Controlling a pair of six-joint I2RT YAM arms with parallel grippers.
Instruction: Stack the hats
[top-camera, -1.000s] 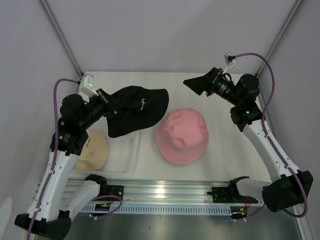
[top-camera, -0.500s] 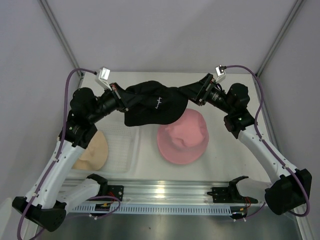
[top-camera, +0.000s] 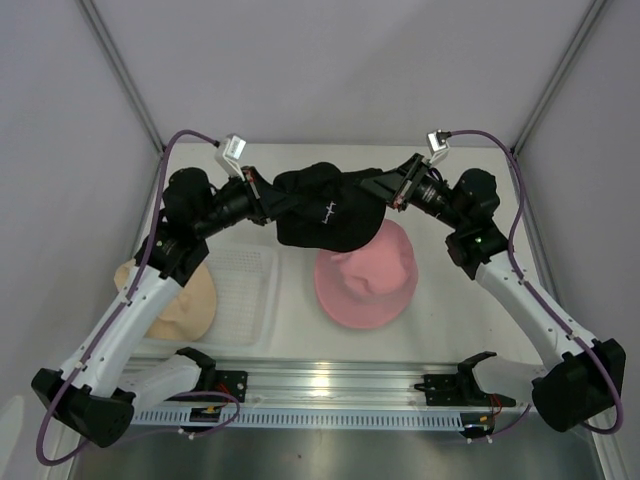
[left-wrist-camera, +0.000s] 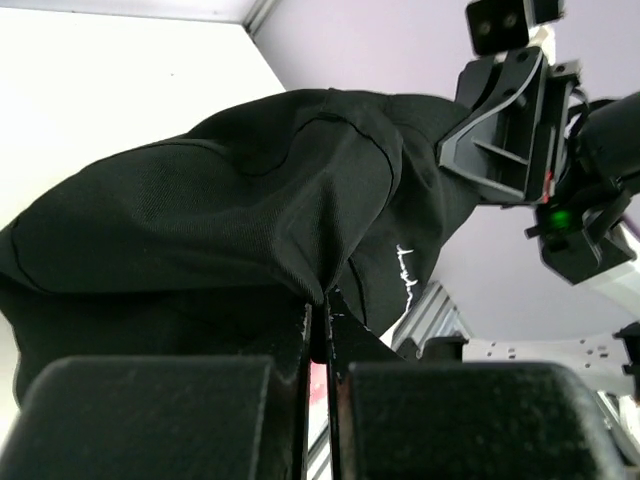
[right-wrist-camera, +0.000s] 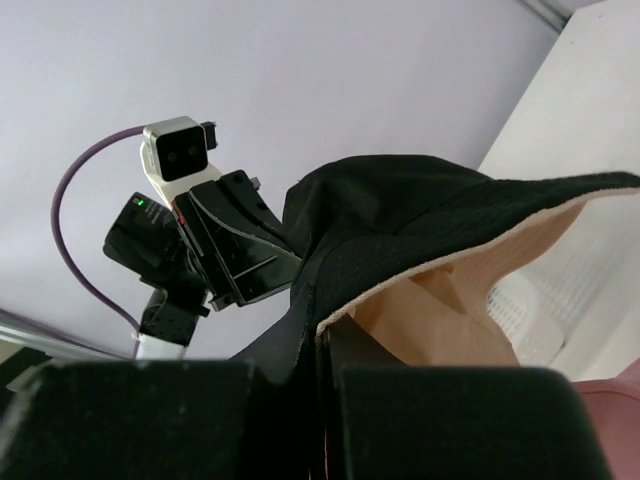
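Note:
The black hat (top-camera: 328, 208) with small white script hangs in the air between both arms, above the far edge of the pink hat (top-camera: 366, 273). My left gripper (top-camera: 272, 200) is shut on its left brim (left-wrist-camera: 250, 230); the jaws pinch the cloth. My right gripper (top-camera: 385, 190) is shut on its right brim, and the right wrist view shows the black hat (right-wrist-camera: 420, 230) with its tan lining. The pink hat lies crown up on the table. A beige hat (top-camera: 185, 300) lies at the left, partly hidden by the left arm.
A clear shallow plastic tray (top-camera: 245, 295) lies on the table between the beige hat and the pink hat. An aluminium rail (top-camera: 330, 385) runs along the near edge. Grey walls and frame posts close in the back and sides.
The left gripper carried the black hat rightward and away from the tray. The right gripper came in from the right and shut on the hat's other brim.

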